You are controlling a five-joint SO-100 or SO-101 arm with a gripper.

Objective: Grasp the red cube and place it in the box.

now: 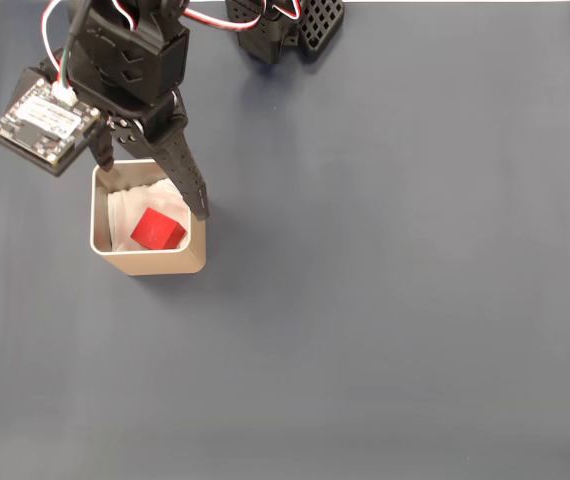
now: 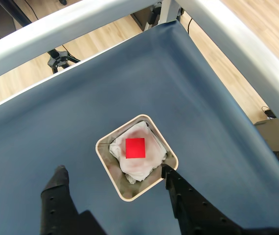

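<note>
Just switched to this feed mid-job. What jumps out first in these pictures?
The red cube stands out at once: it lies inside the box on crumpled white lining, at the left of the fixed view. Right above it hangs the black hand, its fingers spread wide to either side of the box in the wrist view and holding nothing. All around is a plain dark blue table cover.

Red cube point(image 2: 135, 148), tan box point(image 1: 165, 263) (white lining), plain navy table point(image 1: 395, 300).
</note>
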